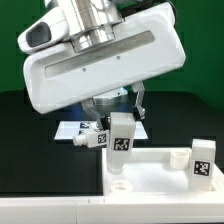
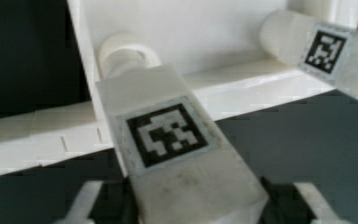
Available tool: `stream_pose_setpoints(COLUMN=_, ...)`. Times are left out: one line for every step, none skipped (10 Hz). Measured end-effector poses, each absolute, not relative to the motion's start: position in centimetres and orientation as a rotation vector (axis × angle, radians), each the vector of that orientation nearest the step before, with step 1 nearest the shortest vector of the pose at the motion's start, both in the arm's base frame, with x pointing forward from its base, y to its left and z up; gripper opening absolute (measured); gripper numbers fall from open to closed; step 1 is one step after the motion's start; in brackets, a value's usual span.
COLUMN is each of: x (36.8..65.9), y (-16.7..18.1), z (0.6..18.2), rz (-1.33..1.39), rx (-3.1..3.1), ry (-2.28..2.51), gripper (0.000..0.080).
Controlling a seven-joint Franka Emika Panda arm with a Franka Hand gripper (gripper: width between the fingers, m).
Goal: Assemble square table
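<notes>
Coded tags (image 2: 165, 134) on legs (image 2: 197, 192); no text.

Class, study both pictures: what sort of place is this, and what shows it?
Probably a robotics lab bench: a robot hand grips a tagged white leg over a white slab, on a black table before a plain green backdrop.

In my gripper (image 2: 197, 205) a leg (image 2: 167, 130), over the slab's (image 1: 150, 185) corner — second leg (image 1: 202, 158) stands on the slab, exterior view's right.
</notes>
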State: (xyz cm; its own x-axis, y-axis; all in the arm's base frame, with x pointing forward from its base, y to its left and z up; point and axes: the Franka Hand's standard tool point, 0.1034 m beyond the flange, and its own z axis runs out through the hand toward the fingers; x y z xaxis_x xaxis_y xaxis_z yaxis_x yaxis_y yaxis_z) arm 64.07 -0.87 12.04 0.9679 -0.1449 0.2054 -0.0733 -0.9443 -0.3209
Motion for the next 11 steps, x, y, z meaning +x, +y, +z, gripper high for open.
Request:
stream_pose_setpoints(x=64.4, y=-1.1, z=12.0, rz=-0.338, rx=-2.805, ry=0.172, gripper=0.0321)
stream_pose_setpoints(x=64.5, y=-1.1, z=12.0, rz=-0.337, rx=-2.803, ry=0.186, gripper=0.0321)
stream_pose_setpoints(x=64.5, y=-0.9, z=11.7, rz=-0.330, rx=-2.802, ry=0.204, gripper=0.0321)
stream_pose_setpoints(x=64.4, y=-0.6, z=11.2, rz=-0.320, rx=-2.803, ry=0.214, gripper=0.0321)
stream_pose_setpoints(x=64.3, y=-0.4, z=10.7, rz=-0.315, rx=-2.805, ry=0.224, gripper=0.0321)
stream_pose_setpoints(x=64.3, y=-0.2, z=10.4, rz=-0.315, rx=-2.807, ry=0.236, gripper=0.0321)
stream_pose_setpoints(x=64.3, y=-0.2, z=10.2, rz=-0.319, rx=-2.809, ry=0.239, gripper=0.0321)
stream_pose_setpoints(x=64.4, y=-0.3, z=10.0, rz=-0.322, rx=-2.812, ry=0.243, gripper=0.0321)
stream_pose_setpoints(x=64.3, y=-0.3, z=9.8, rz=-0.320, rx=-2.814, ry=0.244, gripper=0.0321)
stream_pose_setpoints(x=64.2, y=-0.4, z=9.7, rz=-0.319, rx=-2.815, ry=0.242, gripper=0.0321)
stream_pose_setpoints(x=63.9, y=-0.8, z=9.4, rz=-0.326, rx=-2.823, ry=0.242, gripper=0.0321)
